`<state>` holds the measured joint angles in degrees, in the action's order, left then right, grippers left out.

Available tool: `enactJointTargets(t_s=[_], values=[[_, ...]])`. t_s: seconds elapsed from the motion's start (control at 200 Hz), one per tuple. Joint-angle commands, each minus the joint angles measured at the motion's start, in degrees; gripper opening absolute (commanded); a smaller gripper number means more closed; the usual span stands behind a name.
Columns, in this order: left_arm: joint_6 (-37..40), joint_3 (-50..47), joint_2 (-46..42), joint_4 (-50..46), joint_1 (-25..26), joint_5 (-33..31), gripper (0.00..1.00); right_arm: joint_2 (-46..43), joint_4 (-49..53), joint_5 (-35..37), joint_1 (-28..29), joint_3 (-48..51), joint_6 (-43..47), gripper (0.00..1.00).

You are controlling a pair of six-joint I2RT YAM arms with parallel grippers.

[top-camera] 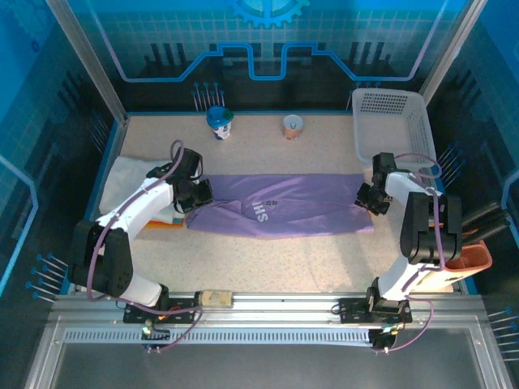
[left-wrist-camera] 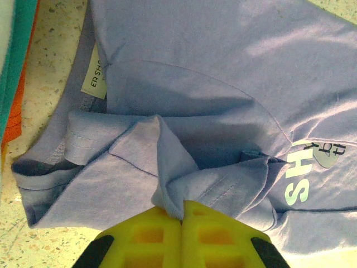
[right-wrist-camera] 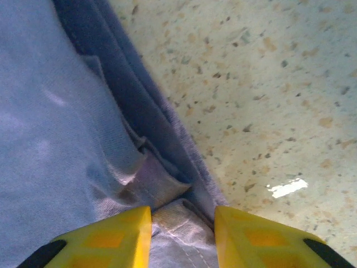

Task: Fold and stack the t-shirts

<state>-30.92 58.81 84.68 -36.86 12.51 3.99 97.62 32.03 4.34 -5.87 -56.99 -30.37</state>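
Two tools sit at opposite ends of the purple shirt (top-camera: 280, 209), which lies stretched in a long band across the middle of the counter (top-camera: 284, 259), white print facing up. The left tool (left-wrist-camera: 182, 211) is at the shirt's left end, fully closed, with a bunched fold of purple cloth pinched between its yellow fingers; a neck label shows just beyond the bunch. The right tool (right-wrist-camera: 183, 223) is low over the shirt's right end, its fingers partly apart and standing on either side of a hemmed edge without clamping it; bare counter lies just to the right. A white shirt (top-camera: 130, 174) lies folded at the counter's left edge, under the left arm, with an orange shirt (top-camera: 169, 228) showing as a thin edge beside it. A basket (top-camera: 391, 121) stands at the far right corner, with a blue cup (top-camera: 219, 121) and a tan cup (top-camera: 293, 126) along the far edge.
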Motion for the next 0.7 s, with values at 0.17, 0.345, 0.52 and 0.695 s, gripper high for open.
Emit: enactJointTargets(t_s=[0.17,0.345,0.52,0.695], values=[[0.8,-0.9,-1.6,0.6,-0.5,0.8,0.0,1.8,0.6,0.3,1.1,-0.9,-0.1,0.35],[0.7,-0.7,-1.6,0.5,-0.5,0.9,0.0,0.8,1.3,1.7,1.1,-1.0,-0.6,0.15],[1.6,0.7,-3.5,-1.4,-0.5,-0.5,0.0,-2.8,2.0,2.5,0.8,-1.1,-0.9,0.03],[2.6,1.2,-5.7,-2.6,-0.5,-2.0,0.0,-6.2,2.2,1.8,0.1,-0.9,-1.7,0.02]])
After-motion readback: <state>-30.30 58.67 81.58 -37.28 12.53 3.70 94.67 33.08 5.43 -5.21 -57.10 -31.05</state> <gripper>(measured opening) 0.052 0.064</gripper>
